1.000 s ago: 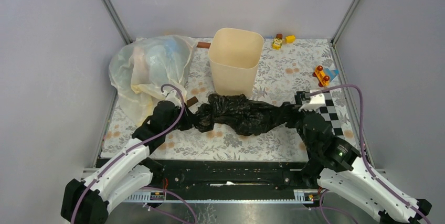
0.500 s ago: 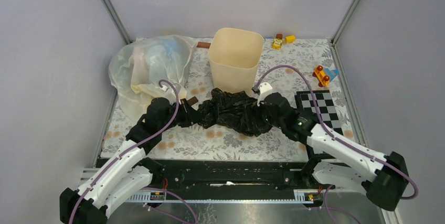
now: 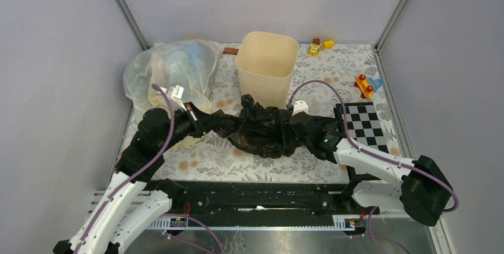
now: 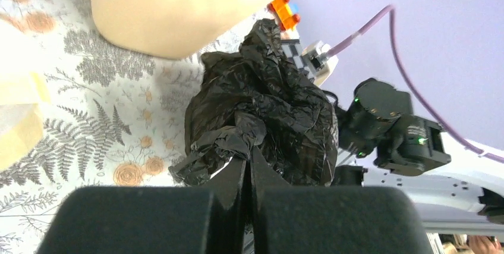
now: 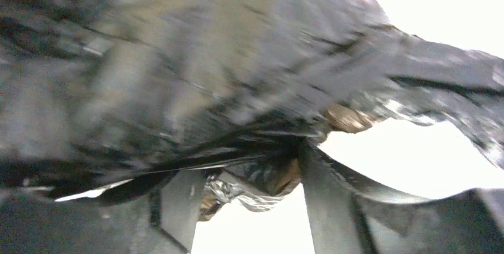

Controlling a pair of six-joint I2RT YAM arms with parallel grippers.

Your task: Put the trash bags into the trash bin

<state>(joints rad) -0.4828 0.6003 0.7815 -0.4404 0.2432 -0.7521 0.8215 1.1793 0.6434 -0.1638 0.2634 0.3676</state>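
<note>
The black trash bag [image 3: 261, 129] lies crumpled on the floral table just in front of the cream-beige trash bin [image 3: 267, 66]. My left gripper [image 3: 201, 122] is shut on the bag's twisted left end; in the left wrist view the closed gripper [image 4: 248, 156] pinches the knot of film [image 4: 238, 138], with the bin [image 4: 178, 10] behind. My right gripper [image 3: 294, 126] is pressed into the bag's right side. In the right wrist view the gripper [image 5: 243, 168] has its fingers wide apart, with blurred black film [image 5: 208, 75] draped across their tips.
A translucent whitish-yellow bulging bag [image 3: 163, 75] sits at the back left, close to my left arm. A checkerboard [image 3: 362, 123] lies on the right. Small toys [image 3: 364, 84] and yellow blocks [image 3: 318, 46] lie at the back right. Grey walls enclose the table.
My right gripper has moved left along the bag, bunching it toward the bin, and its fingers now stand apart. My left arm has risen with the bag's end.
</note>
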